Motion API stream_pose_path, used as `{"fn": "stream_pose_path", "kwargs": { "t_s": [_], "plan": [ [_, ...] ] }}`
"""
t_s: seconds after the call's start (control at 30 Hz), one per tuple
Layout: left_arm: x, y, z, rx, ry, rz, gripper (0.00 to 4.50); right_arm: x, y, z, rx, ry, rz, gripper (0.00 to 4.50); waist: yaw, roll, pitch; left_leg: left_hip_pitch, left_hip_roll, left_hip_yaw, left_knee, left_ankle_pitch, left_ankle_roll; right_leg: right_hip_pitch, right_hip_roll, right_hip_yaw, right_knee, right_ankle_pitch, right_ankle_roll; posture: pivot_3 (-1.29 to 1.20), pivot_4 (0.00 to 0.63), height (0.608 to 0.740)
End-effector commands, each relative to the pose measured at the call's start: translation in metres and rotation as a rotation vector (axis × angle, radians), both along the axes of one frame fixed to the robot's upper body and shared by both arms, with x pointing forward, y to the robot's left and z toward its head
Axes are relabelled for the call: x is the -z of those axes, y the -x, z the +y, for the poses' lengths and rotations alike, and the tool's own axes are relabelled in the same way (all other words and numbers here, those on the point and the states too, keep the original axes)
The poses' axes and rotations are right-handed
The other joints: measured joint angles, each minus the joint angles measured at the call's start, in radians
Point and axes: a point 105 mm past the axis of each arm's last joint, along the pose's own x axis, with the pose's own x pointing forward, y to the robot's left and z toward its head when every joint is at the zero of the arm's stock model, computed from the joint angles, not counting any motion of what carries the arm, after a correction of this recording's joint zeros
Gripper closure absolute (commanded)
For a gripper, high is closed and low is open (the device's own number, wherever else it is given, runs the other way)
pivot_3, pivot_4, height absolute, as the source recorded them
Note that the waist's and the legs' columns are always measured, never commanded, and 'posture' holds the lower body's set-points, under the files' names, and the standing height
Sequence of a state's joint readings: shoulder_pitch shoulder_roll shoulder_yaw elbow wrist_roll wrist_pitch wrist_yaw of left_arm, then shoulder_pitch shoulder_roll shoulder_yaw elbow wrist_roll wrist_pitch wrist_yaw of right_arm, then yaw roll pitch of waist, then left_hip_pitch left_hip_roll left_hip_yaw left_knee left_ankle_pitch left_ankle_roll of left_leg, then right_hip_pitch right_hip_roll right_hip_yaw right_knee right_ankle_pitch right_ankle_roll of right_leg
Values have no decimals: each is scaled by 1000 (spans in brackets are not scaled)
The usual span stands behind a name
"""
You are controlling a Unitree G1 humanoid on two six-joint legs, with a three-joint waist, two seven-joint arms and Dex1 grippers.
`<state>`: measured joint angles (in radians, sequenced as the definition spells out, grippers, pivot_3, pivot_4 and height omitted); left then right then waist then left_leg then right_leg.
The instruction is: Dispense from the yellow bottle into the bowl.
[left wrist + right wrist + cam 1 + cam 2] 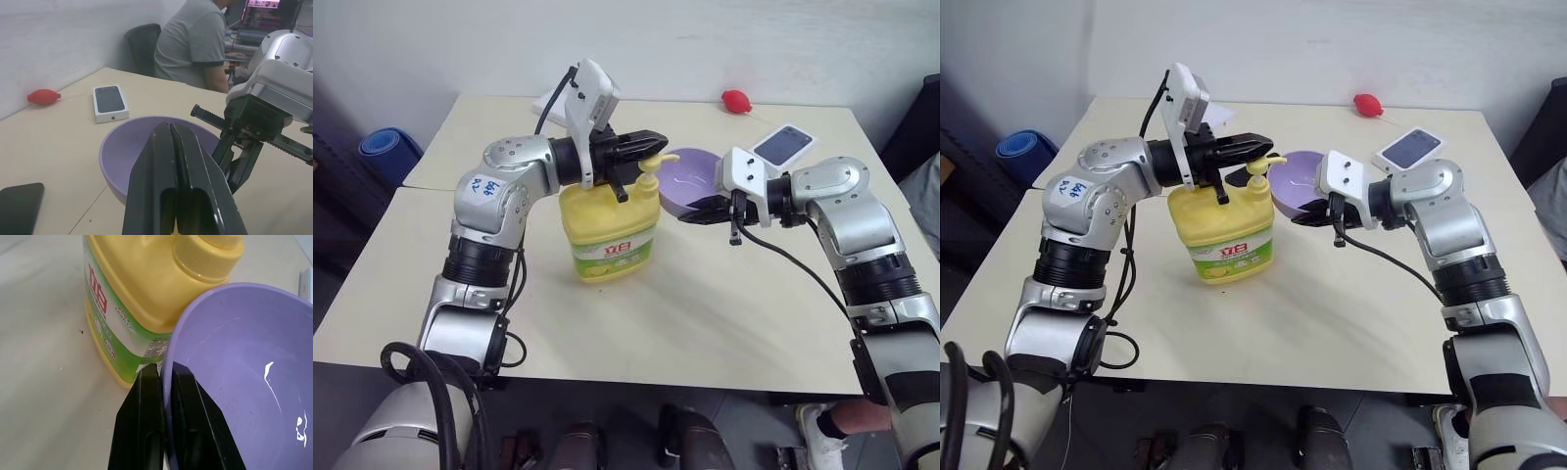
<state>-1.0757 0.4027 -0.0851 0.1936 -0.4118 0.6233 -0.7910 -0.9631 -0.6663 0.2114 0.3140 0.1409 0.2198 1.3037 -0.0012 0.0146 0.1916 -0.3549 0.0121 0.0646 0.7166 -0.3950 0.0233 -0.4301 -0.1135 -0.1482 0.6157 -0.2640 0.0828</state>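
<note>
Red bulb (737,100), phone box (784,144) — behind bowl (690,176).

Seated person (195,44), head cut off

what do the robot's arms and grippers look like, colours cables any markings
Both arms are silver-grey metal shells with black ribbed joints. Each gripper, left gripper and right gripper, has two black fingers behind a white camera housing. Black cables loop along both arms. The left upper arm carries a white sticker with blue handwriting.
</note>
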Motion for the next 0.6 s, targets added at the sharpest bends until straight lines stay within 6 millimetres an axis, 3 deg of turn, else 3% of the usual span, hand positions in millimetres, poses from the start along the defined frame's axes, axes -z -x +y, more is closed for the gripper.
{"fn": "stream_pose_path", "kwargs": {
  "t_s": [0.03, 0.6],
  "plan": [
    [33, 1, -1, -3, -139, 66, 4464, -16, 5, 3, -25, -8, -75, 4500, 0, 0, 0, 0, 0, 0, 0, 0, 0, 0, 0, 0, 0, 0, 0, 0, 150, 740],
    [105, -5, 5, -42, -186, 281, 4464, -23, 6, 4, -23, -29, -86, 4500, 3, -2, -8, 6, 0, 0, 1, 0, 0, 6, 0, 1, 1, 0, 0, 0, 150, 740]
  ]
}}
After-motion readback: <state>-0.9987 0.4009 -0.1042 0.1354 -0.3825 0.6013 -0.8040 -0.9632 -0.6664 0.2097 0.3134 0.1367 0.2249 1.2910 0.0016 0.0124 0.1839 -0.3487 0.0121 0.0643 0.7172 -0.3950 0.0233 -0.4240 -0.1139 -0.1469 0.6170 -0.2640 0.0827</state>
